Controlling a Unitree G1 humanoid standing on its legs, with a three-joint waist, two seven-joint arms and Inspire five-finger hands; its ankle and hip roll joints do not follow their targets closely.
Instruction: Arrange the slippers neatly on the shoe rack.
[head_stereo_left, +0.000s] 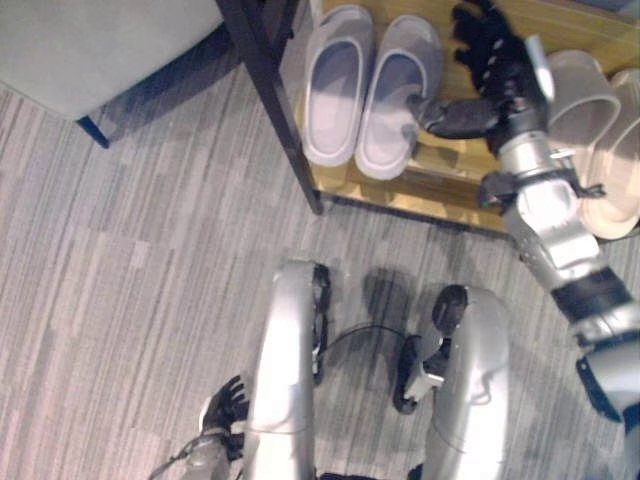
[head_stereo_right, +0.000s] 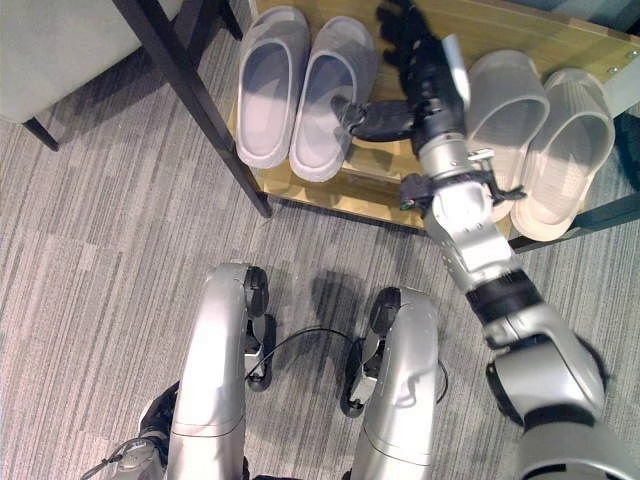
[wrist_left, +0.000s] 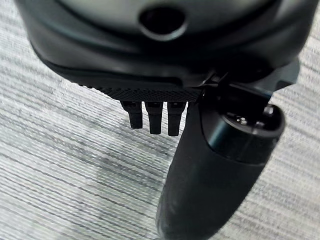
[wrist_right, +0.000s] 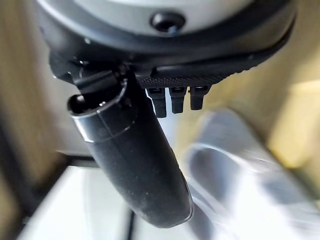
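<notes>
We see the shoe rack (head_stereo_right: 395, 190), a light wooden shelf with a dark post at its left corner, and place everything by it. Two grey slippers (head_stereo_right: 300, 90) lie side by side at the rack's left end, toes pointing away from us, heels close to the front edge. Two beige slippers (head_stereo_right: 540, 140) sit together at the rack's right end. Our right hand (head_stereo_right: 420, 60) reaches over the middle of the shelf, between the pairs, fingers spread and straight; its thumb stretches sideways to the heel of the nearer grey slipper and seems to touch it, though we cannot be sure of contact. Our left hand (head_stereo_left: 225, 405) hangs low over the striped grey floor (head_stereo_left: 120, 300), well short of the rack, fingers relaxed and holding nothing. A grey seat (head_stereo_left: 90, 45) stands left of the rack.
</notes>
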